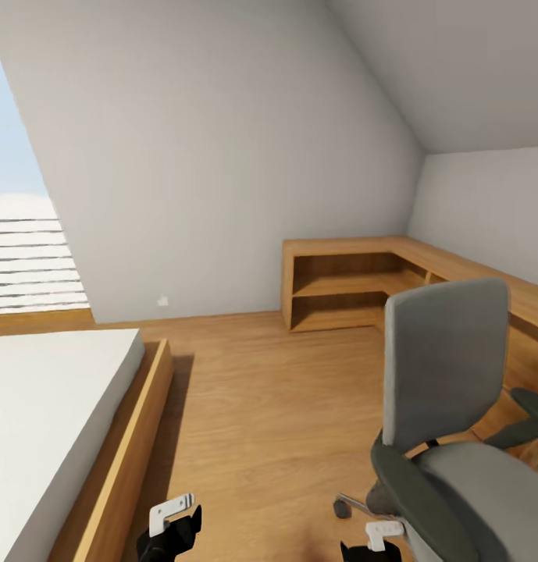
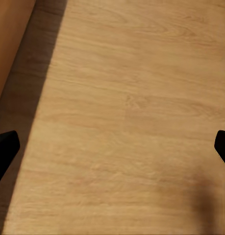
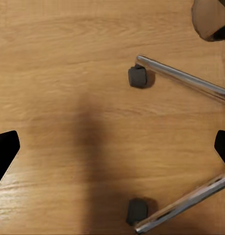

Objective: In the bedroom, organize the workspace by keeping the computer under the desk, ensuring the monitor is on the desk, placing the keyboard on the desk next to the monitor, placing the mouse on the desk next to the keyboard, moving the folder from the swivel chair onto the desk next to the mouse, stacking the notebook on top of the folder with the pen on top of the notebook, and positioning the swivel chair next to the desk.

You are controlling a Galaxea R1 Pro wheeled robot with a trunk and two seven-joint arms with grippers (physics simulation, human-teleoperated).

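The swivel chair (image 1: 444,367), with a grey back and dark arms, stands at the right of the head view with its back toward the wall. My right gripper (image 1: 378,540) hangs low just left of the chair's seat. In the right wrist view the right gripper (image 3: 112,147) is open over the wooden floor, with the chair's chrome legs (image 3: 183,77) and two dark wheels (image 3: 137,77) below it. My left gripper (image 1: 173,521) hangs near the bed frame. The left gripper (image 2: 112,149) is open over bare floor. The desk, computer, monitor, keyboard, mouse, folder, notebook and pen are out of view.
A low bed (image 1: 50,406) with a white mattress and a wooden frame (image 1: 124,468) fills the left side. An L-shaped wooden shelf unit (image 1: 347,285) runs along the back right corner under the sloped wall. A window (image 1: 19,234) is at far left. Open floor lies between bed and chair.
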